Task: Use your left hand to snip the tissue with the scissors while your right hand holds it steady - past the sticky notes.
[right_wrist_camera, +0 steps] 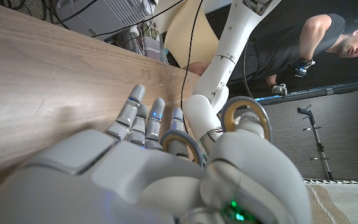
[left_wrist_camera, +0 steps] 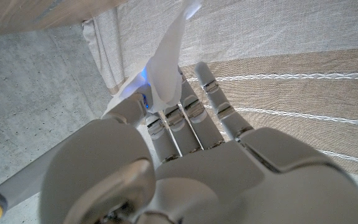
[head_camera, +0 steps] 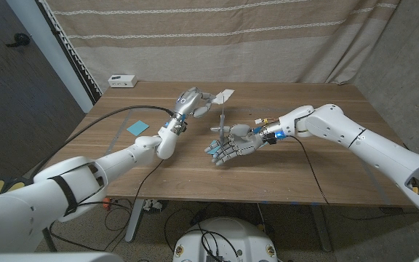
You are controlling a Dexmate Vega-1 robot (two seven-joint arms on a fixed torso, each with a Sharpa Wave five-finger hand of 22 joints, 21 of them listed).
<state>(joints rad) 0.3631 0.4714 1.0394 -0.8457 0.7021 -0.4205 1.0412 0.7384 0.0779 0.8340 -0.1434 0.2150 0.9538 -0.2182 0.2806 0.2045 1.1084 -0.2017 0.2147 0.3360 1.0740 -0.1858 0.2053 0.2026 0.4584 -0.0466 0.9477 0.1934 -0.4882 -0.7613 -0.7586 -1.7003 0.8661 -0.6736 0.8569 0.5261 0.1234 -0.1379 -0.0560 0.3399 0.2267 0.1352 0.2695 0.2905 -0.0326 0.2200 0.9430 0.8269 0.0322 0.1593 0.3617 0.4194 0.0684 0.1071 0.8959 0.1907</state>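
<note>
1. Over the far middle of the wooden surface (head_camera: 326, 156), the left hand (head_camera: 193, 101) is raised, and a strip of white tissue (head_camera: 224, 97) is seen at its fingers.
2. From the left wrist view, the tissue (left_wrist_camera: 169, 59) is seen standing up between the fingers (left_wrist_camera: 188, 112) of the left hand (left_wrist_camera: 229, 168), so the tissue is taken to be gripped there, in front of the striped curtain (left_wrist_camera: 291, 68).
3. Just below the tissue, a thin upright piece (head_camera: 223, 120) is seen reaching down toward the right hand; it is part of the scissors.
4. Near the surface's middle, the right hand (head_camera: 233, 145) is held with its fingers spread and pointing toward the near-left; the scissors are held in it by their handle rings.
5. From the right wrist view, the right hand (right_wrist_camera: 166, 162) is seen close to the wooden surface (right_wrist_camera: 48, 81), fingers extended, with the left arm (right_wrist_camera: 225, 56) beyond it.
6. Left of the left arm, a blue sticky note pad (head_camera: 138, 127) is seen lying on the surface.
7. At the far-left corner, a small white box (head_camera: 122, 81) is placed.
8. Behind the surface, a person (right_wrist_camera: 303, 43) is seen in the right wrist view.
</note>
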